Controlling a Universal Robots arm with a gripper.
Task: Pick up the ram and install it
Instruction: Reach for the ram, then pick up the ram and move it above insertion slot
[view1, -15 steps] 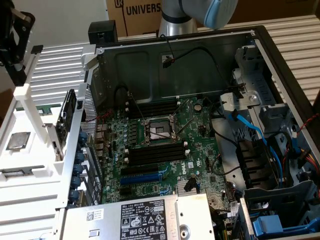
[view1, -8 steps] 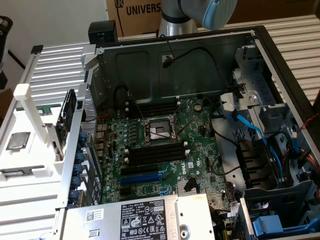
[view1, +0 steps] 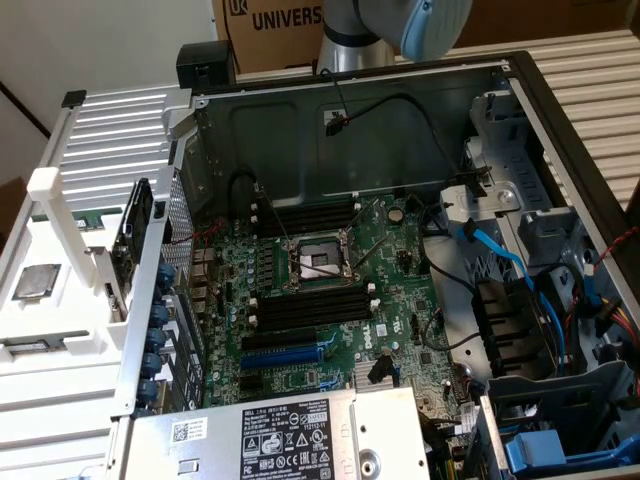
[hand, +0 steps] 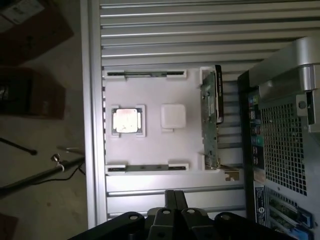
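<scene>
The ram (hand: 210, 125) is a long green-black stick. Two such sticks stand on edge in white holders at the top and bottom edges of the white tray (hand: 150, 145) in the wrist view. In the exterior view the ram (view1: 135, 235) sits low at the tray's far and near edges. My gripper (hand: 175, 197) is shut with nothing between its fingers. It hangs over the ribbed aluminium table, apart from the tray and the ram. Black memory slots (view1: 310, 305) lie on the motherboard on both sides of the processor socket (view1: 318, 262).
On the tray (view1: 60, 320) lie a square processor chip (hand: 126, 121), a white square block (hand: 173, 116) and the thin ram sticks in two slotted holders. The open case (view1: 560, 130) holds cables, a blue expansion slot (view1: 290, 355) and a power supply (view1: 280, 440). The arm (view1: 400, 25) rises behind the case.
</scene>
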